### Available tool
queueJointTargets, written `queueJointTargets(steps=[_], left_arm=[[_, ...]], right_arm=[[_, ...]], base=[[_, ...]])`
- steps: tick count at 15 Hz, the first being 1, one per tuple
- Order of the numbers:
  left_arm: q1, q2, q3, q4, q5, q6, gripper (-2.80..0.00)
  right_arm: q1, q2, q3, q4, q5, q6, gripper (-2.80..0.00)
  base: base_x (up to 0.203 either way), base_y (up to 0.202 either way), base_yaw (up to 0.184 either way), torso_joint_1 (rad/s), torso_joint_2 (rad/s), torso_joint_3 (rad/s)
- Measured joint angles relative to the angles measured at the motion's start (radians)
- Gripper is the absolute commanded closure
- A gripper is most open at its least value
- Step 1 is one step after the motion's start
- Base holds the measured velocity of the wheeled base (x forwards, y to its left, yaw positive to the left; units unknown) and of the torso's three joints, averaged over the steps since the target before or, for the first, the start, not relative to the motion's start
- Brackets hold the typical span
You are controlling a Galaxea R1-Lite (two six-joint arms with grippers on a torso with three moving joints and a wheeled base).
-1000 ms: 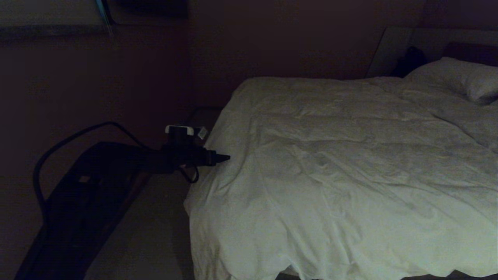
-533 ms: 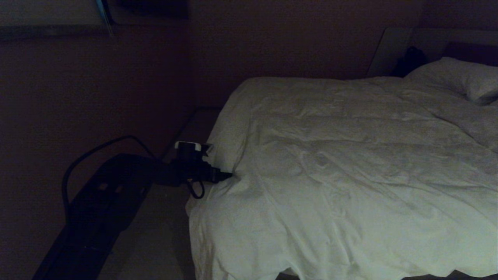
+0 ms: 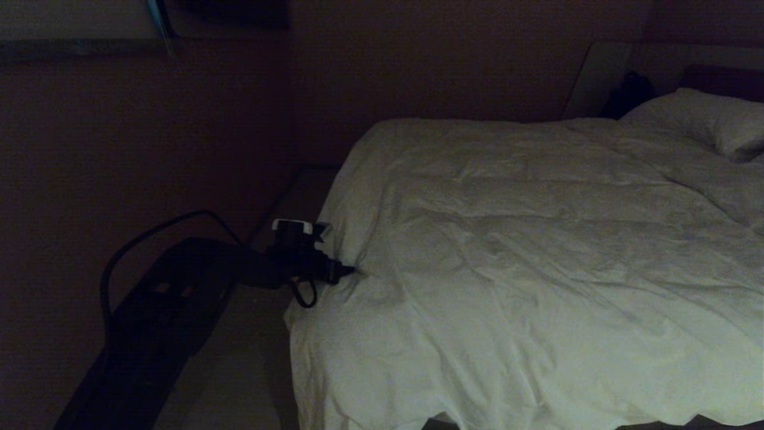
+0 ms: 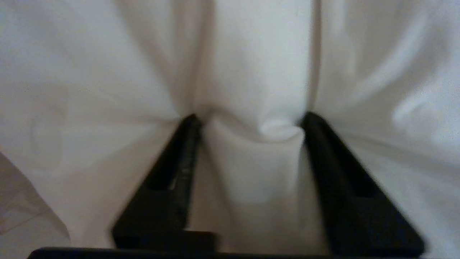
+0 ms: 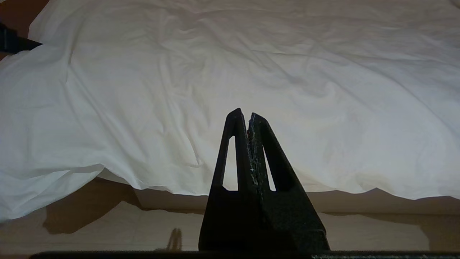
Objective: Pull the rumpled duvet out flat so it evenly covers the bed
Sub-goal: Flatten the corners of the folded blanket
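White cloth: the duvet (image 3: 537, 269), a very large puffy creased quilt, lies spread over the bed (image 3: 603, 71), reaching from the pillow end to the near foot edge, where it hangs over the side.
Bed: wide and low, with a pale surround at the head; its near base shows as a pale strip under the duvet's hem in the right wrist view.
Left gripper (image 3: 349, 272): black, reaching in slanted downward from the left side of the bed, its tips pressed into the duvet's side edge.
Left jaws: partly parted, with a soft bulge of duvet cloth (image 4: 251, 151) between them; both fingertips (image 4: 190, 124) dent the fabric and creases fan out from each tip. Whether the fold is truly clamped cannot be told.
Right gripper (image 5: 248, 117): black, outside the head view, hovering off the foot of the bed, apart from the cloth.
Right jaws: clenched together tip to tip, holding nothing.
Pillow (image 3: 704, 119): plump white rectangle at the far right, by the head of the bed, lying just beyond the duvet's top edge.
Floor (image 5: 107, 223): pale, visible below the hanging hem.
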Motion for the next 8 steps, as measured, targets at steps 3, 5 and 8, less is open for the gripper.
queueJointTargets(steps=[3,5,8], left_arm=[[-0.010,-0.006,0.000,-0.009,0.001,-0.008,0.00],[-0.018,-0.018,0.002,-0.009,0.004,-0.029,0.00],[-0.027,-0.052,0.003,-0.001,0.004,-0.109,0.00]], right_arm=[[0.000,0.000,0.000,0.000,0.000,0.000,0.00],[0.000,0.000,0.000,0.000,0.000,0.000,0.00],[0.000,0.000,0.000,0.000,0.000,0.000,0.00]], base=[[0.000,0.000,0.000,0.000,0.00,0.000],[0.000,0.000,0.000,0.000,0.00,0.000],[0.000,0.000,0.000,0.000,0.00,0.000]])
